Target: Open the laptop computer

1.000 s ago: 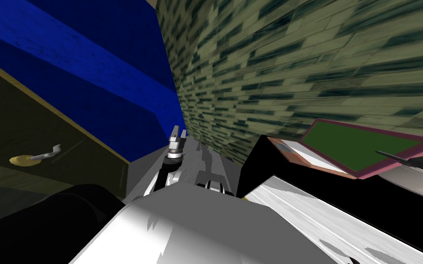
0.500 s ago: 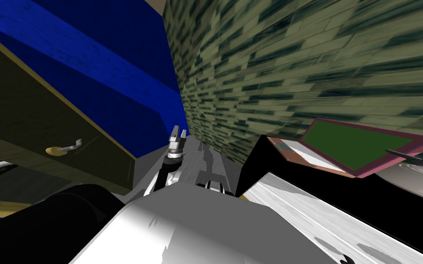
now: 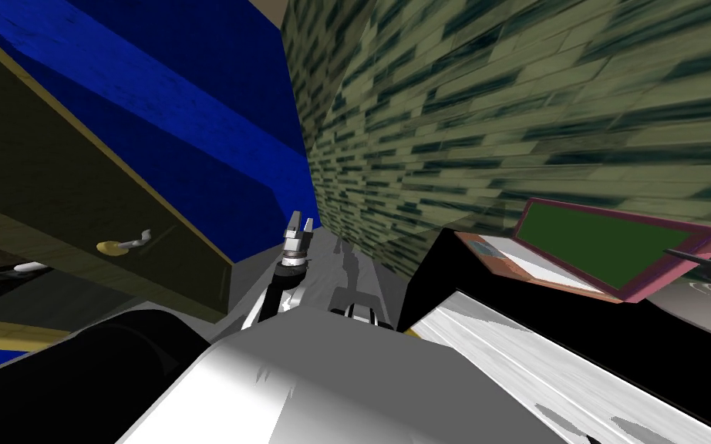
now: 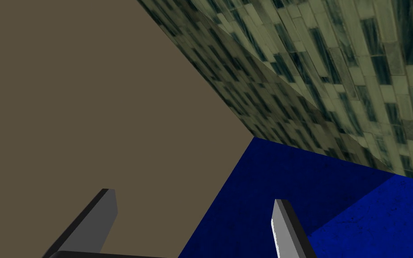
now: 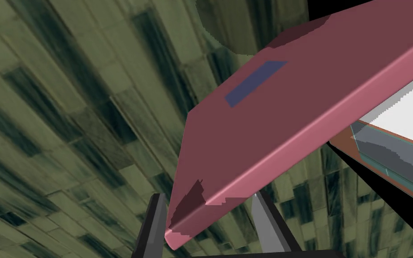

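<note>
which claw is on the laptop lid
The right claw: it clamps the corner of the pink laptop lid. The left claw stands open, away from it.

The right end effector [image 5: 206, 199] grips a corner of the maroon laptop lid [image 5: 290, 116] between its fingers [image 5: 156, 224]. A blue patch [image 5: 255, 83] marks the lid's back. Past its edge the base [image 5: 341, 144] shows a white panel [image 5: 407, 112] and a glassy pad [image 5: 387, 159], with a green tiled wall [image 5: 66, 134] behind.

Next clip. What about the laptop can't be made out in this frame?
- Keys: head view, the laptop is too small and sits too flat to the camera.
- Screen: right wrist view, the lid turns its back to the camera.
- Base: right wrist view, cut off by the picture's edge.
- Support: head view, a black area lies beneath it.
</note>
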Available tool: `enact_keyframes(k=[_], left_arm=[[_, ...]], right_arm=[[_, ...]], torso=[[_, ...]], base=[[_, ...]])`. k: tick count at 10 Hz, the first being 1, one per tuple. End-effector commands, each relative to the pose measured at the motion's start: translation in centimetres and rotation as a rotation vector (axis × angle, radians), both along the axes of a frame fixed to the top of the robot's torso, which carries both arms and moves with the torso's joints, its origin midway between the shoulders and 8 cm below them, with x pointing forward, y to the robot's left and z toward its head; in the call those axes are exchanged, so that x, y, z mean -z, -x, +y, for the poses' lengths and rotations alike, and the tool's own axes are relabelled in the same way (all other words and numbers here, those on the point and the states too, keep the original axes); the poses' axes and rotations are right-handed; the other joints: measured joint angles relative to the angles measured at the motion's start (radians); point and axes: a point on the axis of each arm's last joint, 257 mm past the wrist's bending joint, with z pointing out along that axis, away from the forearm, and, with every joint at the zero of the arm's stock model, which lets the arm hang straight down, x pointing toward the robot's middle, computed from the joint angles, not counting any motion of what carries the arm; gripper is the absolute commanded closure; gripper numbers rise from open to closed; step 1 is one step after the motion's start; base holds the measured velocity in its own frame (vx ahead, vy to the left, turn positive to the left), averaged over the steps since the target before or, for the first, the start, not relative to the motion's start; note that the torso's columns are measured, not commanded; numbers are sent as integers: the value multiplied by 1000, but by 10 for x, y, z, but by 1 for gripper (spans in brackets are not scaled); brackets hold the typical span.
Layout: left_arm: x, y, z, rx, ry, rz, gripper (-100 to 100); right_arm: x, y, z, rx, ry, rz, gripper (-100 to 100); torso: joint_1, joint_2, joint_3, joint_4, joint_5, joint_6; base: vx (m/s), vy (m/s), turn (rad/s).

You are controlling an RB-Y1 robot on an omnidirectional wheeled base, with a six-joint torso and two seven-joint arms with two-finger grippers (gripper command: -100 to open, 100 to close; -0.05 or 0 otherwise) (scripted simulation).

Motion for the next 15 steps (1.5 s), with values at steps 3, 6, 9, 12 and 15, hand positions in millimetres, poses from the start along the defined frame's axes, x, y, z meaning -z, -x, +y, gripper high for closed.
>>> enact_keyframes(k=[3,6,9,12,15], left_arm=[[0,0,0,0,0,0,0],[0,0,0,0,0,0,0],[0,0,0,0,0,0,0],[0,0,0,0,0,0,0],[0,0,0,0,0,0,0]], right_arm=[[10,1,1,31,165,48,100],[13,2,4,48,271,73,100],[25,2,5,60,322,96,100],[40,4,8,83,432,135,100],[53,5,13,104,542,170,100]], torso=[[-2,2,1,1,-1,0],[2,3,2,2,1,0],[6,2,1,2,3,-3],[5,2,1,2,3,-2],[6,3,1,2,4,-2]], base=[[-20,44,63],[-23,42,54],[-20,21,59],[-31,22,62],[-32,24,69]])
